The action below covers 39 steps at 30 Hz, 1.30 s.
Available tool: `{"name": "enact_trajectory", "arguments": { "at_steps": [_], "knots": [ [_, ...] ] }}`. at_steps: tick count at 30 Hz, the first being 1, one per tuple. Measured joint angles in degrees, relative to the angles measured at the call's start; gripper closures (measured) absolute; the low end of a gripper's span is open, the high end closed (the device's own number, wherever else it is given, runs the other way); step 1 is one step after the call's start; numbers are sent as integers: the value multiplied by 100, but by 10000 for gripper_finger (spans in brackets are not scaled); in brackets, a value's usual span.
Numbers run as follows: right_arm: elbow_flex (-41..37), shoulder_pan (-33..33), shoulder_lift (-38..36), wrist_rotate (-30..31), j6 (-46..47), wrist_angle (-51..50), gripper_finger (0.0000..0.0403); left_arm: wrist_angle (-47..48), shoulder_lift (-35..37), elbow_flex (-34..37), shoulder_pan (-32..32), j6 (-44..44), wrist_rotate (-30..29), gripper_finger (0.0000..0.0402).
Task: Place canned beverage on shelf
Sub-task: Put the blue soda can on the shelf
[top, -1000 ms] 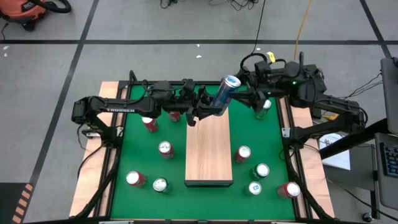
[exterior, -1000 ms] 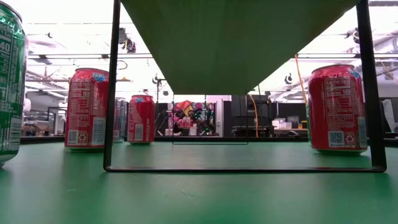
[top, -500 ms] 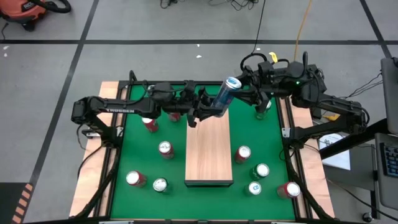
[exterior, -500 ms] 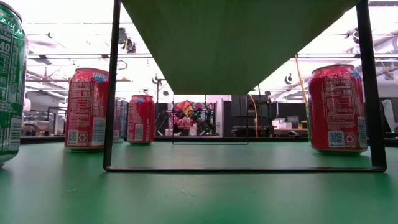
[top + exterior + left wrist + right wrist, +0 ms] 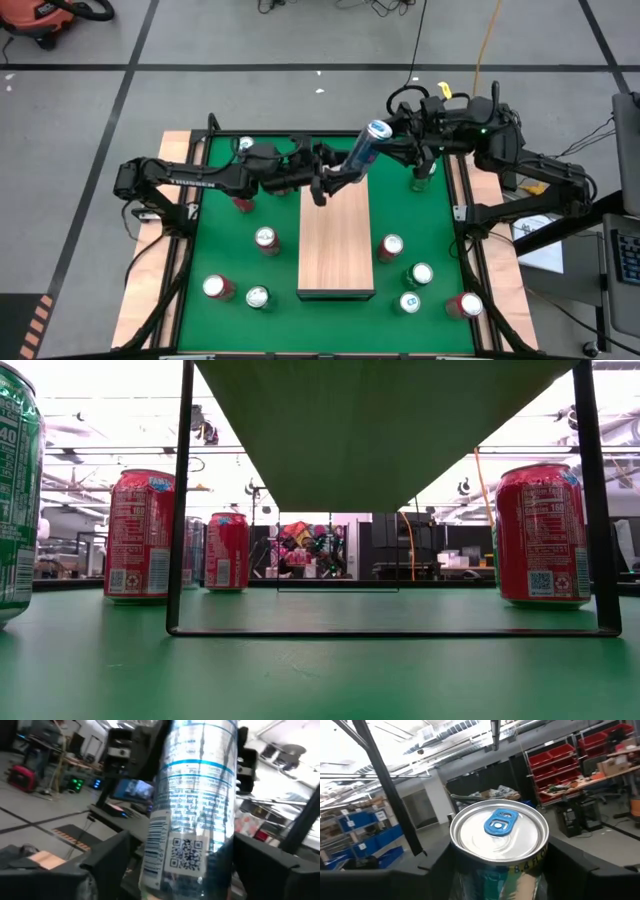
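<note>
Green covers the surface [image 5: 228, 258], and the long pale wooden shelf [image 5: 336, 245] runs down its middle with its top bare. Both dark arms meet above the shelf's far end. The left arm [image 5: 200, 180] has its jaws spread around the lower end of the tall slim silver-and-blue can [image 5: 358, 155], seemingly not clamping it. The right arm [image 5: 500, 150] has its jaws closed on the can just below its lid. The can hangs tilted in the air, clear of the wood. I would draw the left jaws well clear first, then swing the can upright and lower it slowly over the far end. I would let go only once its base sits flat, and keep away from the red can [image 5: 390, 245] just beside the shelf.
</note>
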<state>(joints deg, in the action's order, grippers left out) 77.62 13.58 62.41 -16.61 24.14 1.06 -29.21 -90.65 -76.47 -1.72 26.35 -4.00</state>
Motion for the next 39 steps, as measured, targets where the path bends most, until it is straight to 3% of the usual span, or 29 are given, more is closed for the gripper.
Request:
{"name": "enact_trajectory", "arguments": {
  "at_steps": [9, 19, 39],
  "knots": [
    [0, 181, -458, 187, -214, -699, 169, 206, -2, -105, 35, 28, -469, 60],
    [0, 247, -861, 1176, -149, -1785, 168, 887, -4, -381, 37, 26, -601, 60],
    [0, 245, -834, 1196, -111, -2151, 168, 1668, -11, -507, 63, 28, -531, 59]
  ]
}}
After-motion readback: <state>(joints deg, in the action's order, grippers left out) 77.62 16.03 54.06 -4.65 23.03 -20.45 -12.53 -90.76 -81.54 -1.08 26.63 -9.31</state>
